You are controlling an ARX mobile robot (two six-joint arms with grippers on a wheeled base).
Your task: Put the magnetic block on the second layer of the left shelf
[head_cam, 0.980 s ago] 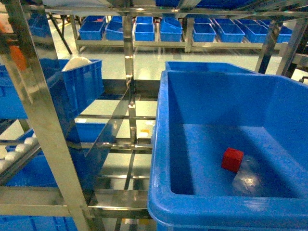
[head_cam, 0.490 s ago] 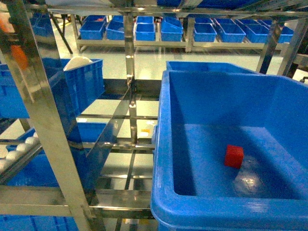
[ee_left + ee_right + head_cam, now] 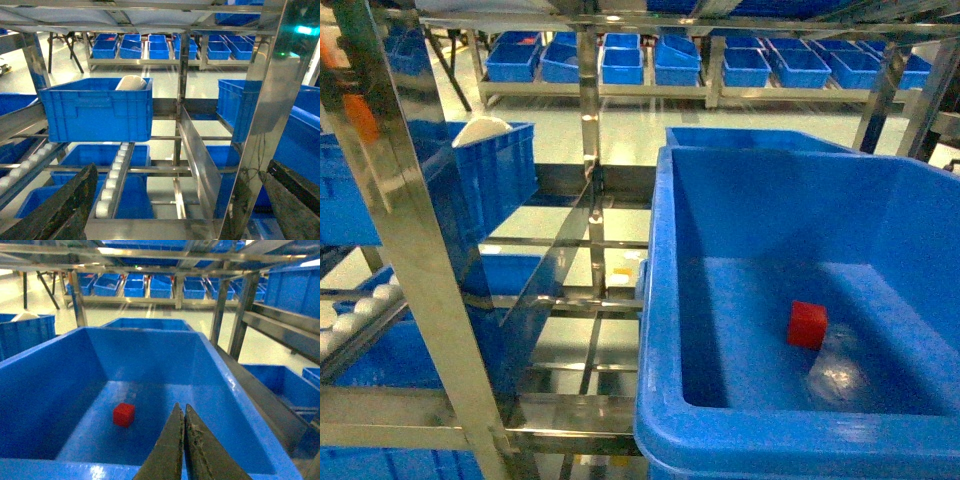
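Observation:
The magnetic block (image 3: 807, 324) is a small red cube lying on the floor of a large blue bin (image 3: 655, 300) on the right. In the right wrist view the block (image 3: 123, 414) lies to the left of and beyond my right gripper (image 3: 181, 406), which is shut with nothing in it and hovers over the bin's near rim (image 3: 100, 470). My left gripper (image 3: 181, 170) is open and empty, its dark fingers (image 3: 65, 210) at the frame's sides, facing the steel shelf (image 3: 150, 227) on the left. Neither gripper shows in the head view.
A blue crate (image 3: 95, 107) with a white object inside stands on the left shelf's upper rails, also seen as the crate (image 3: 490, 165) in the head view. White rollers (image 3: 112, 182) line a rail. A slanted steel divider (image 3: 197, 155) and upright posts (image 3: 405, 250) stand between the left shelf and the bin. More blue bins fill the far racks.
In the head view the bin and block have slid slightly right and up in the frame. The block has turned and shifted slightly inside the bin.

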